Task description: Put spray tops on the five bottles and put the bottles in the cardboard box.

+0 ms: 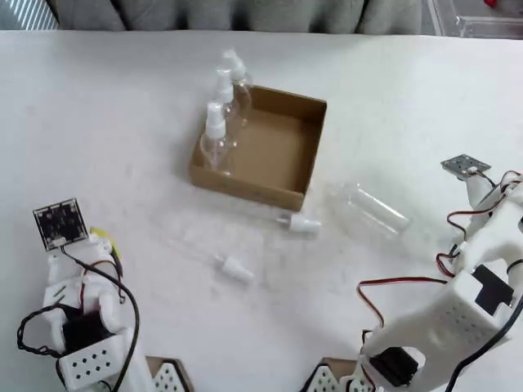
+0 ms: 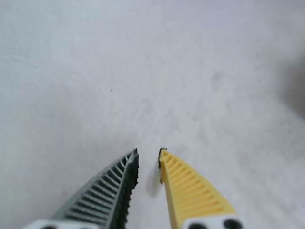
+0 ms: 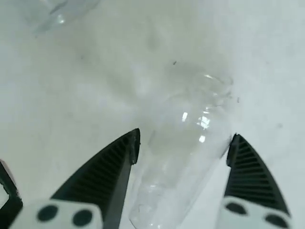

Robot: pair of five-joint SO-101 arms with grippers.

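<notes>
Three capped bottles (image 1: 217,139) were seen standing in the cardboard box (image 1: 278,151). Two bare bottles were left on the table (image 1: 122,122): a near bottle (image 3: 186,157) lay between the jaws of the wide-open right tool (image 3: 186,133), ungripped, and a far bottle (image 1: 372,208) lay beside the box. Two loose spray tops (image 1: 302,223) were counted on the table. The left tool (image 2: 148,152) was held barely parted, empty.

The left gripper (image 2: 148,153) is pointing downward, its jaws seemingly resting just a sliver apart. The right gripper (image 3: 186,136) is also pointing downward, its jaws standing wide apart.
</notes>
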